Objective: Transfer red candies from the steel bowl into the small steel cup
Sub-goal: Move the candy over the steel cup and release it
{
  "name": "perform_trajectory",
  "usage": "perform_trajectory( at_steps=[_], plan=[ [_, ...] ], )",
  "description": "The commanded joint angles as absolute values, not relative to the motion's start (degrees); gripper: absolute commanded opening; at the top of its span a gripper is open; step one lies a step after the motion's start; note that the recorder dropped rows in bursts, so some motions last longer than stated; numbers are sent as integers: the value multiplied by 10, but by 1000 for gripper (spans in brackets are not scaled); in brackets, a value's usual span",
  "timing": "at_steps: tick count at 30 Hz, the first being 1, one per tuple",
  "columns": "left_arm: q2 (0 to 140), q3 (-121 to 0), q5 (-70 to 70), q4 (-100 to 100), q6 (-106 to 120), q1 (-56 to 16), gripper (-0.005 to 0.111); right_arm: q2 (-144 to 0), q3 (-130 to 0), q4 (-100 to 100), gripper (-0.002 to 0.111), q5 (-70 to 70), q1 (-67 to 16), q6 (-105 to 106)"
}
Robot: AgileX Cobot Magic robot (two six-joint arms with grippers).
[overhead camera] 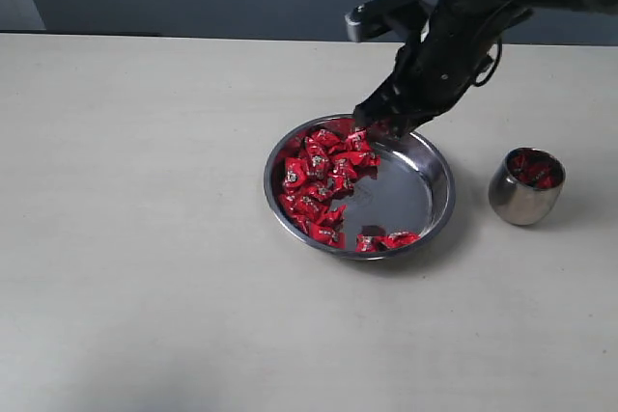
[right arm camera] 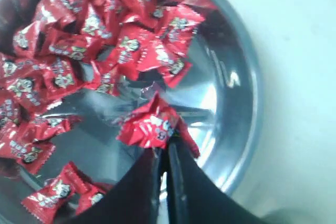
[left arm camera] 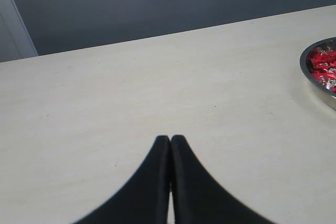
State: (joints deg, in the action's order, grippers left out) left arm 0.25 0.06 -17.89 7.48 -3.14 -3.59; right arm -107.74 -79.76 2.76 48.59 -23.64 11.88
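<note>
Starting at the left: left claw [left arm camera: 170, 144], its two black tips pressed together with nothing between them. Hovers over a bare part of the pale beige table [overhead camera: 135, 238], well apart from the work.

Near the middle of the table: wide, shallow, shiny steel bowl [overhead camera: 410, 195], standing flat. Holds many small red wrapped candies [overhead camera: 319, 176], heaped mostly on its left side, with a few more at the near rim. Right part of its floor bare and shiny.

Over the far rim of the bowl: right claw [overhead camera: 386, 125], reaching down from the black arm [overhead camera: 463, 36]. Clamped on one red candy [right arm camera: 149, 127], pinched by its crinkled wrapper at the very tips. Lifted well clear of the steel floor.

At the right, apart from the bowl: small rounded steel cup [overhead camera: 521, 202], upright. Already contains a few red candies, visible through its mouth.

As a judgement: begun, but far from finished. Some candies delivered, one in the grip and not yet carried to the cup, most of them waiting in the bowl. Many more trips needed, probably.
</note>
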Motion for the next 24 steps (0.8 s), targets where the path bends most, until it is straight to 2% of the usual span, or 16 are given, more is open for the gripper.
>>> perform_trajectory(
  at_steps=[1, 6, 9, 24],
  plan=[
    [0, 0, -176, 76, -35, -42, 0, -1038, -797, 18, 4, 515, -165, 113],
    [0, 0, -176, 76, -35, -42, 0, -1017, -797, 18, 4, 584, -91, 102],
    [0, 0, -176, 76, -35, -42, 0, -1017, -797, 18, 4, 612, -74, 102],
    [0, 0, -176, 76, -35, -42, 0, -1056, -797, -29, 4, 674, -67, 76]
  ],
)
